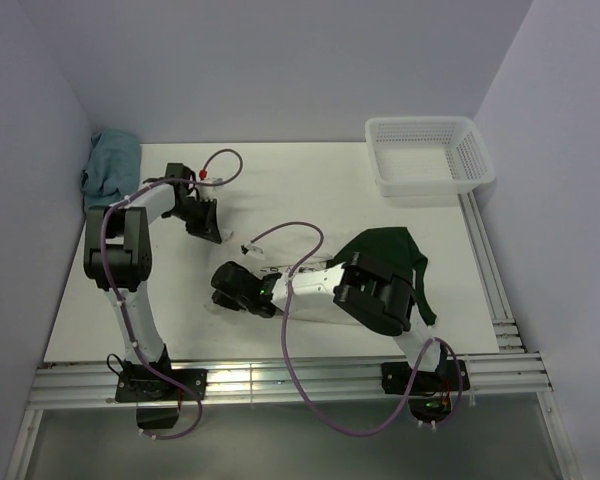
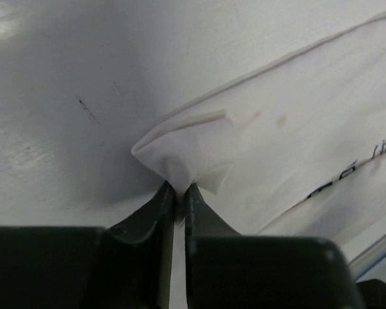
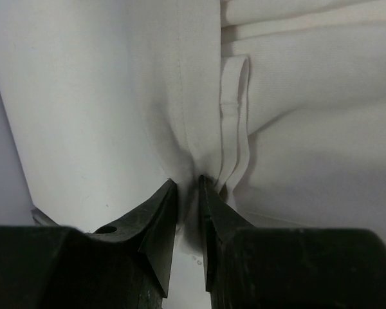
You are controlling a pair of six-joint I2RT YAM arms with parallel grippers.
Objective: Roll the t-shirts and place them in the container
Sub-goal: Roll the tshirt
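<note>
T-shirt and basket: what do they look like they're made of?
The t-shirt looks like soft, matte knit cotton, though the fibre is a guess: it puckers, folds and shows a stitched hem. The basket looks like rigid white plastic: moulded mesh walls holding a crisp rectangular shape.

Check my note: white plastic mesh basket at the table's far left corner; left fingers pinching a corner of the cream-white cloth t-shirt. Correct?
No. The top external view shows the white plastic mesh basket at the far right corner. The left fingers do pinch a corner of the cream-white cloth t-shirt.
</note>
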